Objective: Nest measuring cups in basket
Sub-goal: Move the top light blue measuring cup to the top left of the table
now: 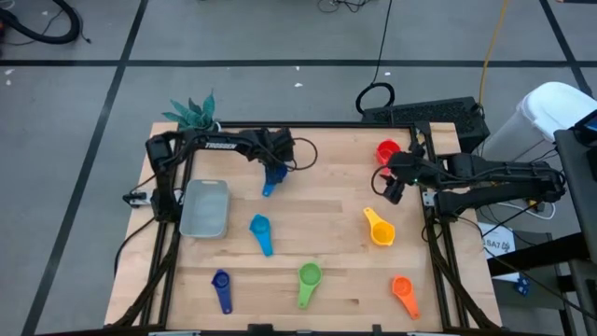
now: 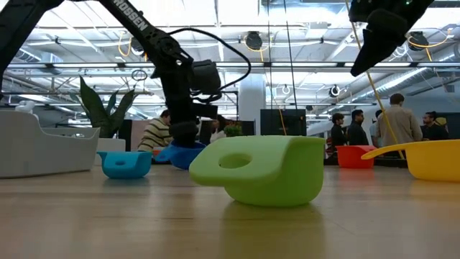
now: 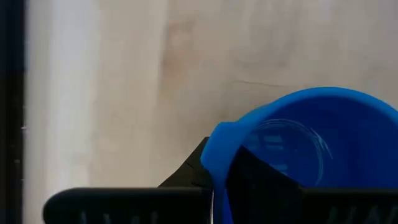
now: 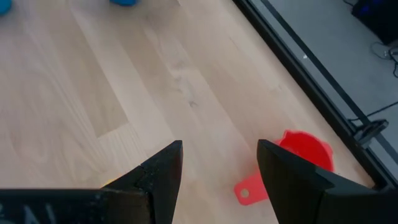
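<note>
My left gripper (image 1: pixel 274 164) is shut on a blue measuring cup (image 1: pixel 271 179) over the far middle of the table, right of the pale grey-blue basket (image 1: pixel 205 207). On the table lie a light blue cup (image 1: pixel 261 231), a dark blue cup (image 1: pixel 221 287), a green cup (image 1: pixel 308 280), a yellow cup (image 1: pixel 378 227), an orange cup (image 1: pixel 403 294) and a red cup (image 1: pixel 387 151). My right gripper (image 4: pixel 217 180) hangs open above the table near the red cup (image 4: pixel 305 152), holding nothing. My left gripper pinches the blue cup's bowl wall at the rim (image 3: pixel 217 149), one finger (image 3: pixel 261 180) inside the bowl and one (image 3: pixel 193 168) outside. The fingers come steeply from above. The bowl's mouth faces up and the handle (image 1: pixel 269 189) points toward the near edge. Whether the cup is clear of the table, I cannot tell.
A green potted plant (image 1: pixel 191 114) stands at the far left corner. A dark frame (image 1: pixel 308 127) runs around the table's edges. The light blue cup lies between the basket and the yellow cup. People stand in the room beyond the table (image 2: pixel 392 122).
</note>
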